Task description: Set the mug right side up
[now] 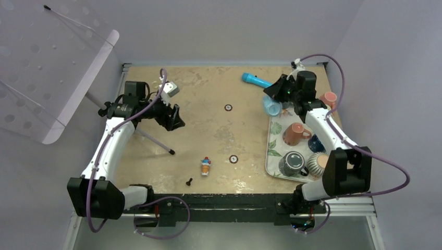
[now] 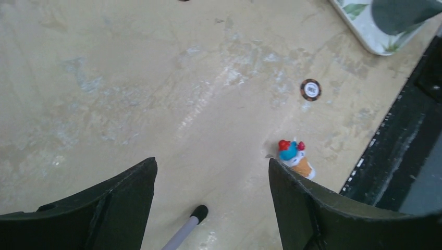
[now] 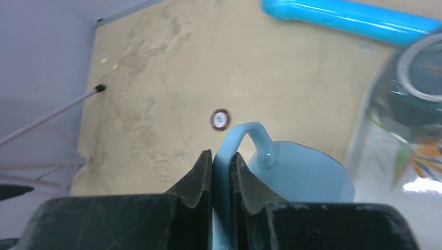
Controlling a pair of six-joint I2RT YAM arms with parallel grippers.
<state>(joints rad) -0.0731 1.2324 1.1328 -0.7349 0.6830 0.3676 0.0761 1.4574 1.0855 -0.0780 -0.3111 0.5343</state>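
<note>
A light blue mug [image 1: 271,107] hangs tilted over the far left corner of the tray [image 1: 273,151]. My right gripper [image 1: 277,94] is shut on its handle. In the right wrist view the handle [image 3: 251,134] loops up out of the pinched gap between the right gripper's [image 3: 222,156] jaws. The mug's pale blue body [image 3: 305,174] lies just to the right of them. Over the left part of the table, my left gripper [image 1: 176,121] hangs open with nothing between the fingers; in the left wrist view the left gripper [image 2: 212,166] shows only tabletop and the tip of a tripod leg in its gap.
The leaf-patterned tray holds a brown mug [image 1: 294,133], a dark mug [image 1: 292,163], a striped cup [image 1: 316,163] and a dark blue one [image 1: 316,143]. A pink cup [image 1: 328,99] stands behind it. A blue tube [image 1: 255,79] lies far right. A small toy [image 1: 206,165], a black piece [image 1: 189,182] and a tripod leg [image 1: 154,139] are near the left arm.
</note>
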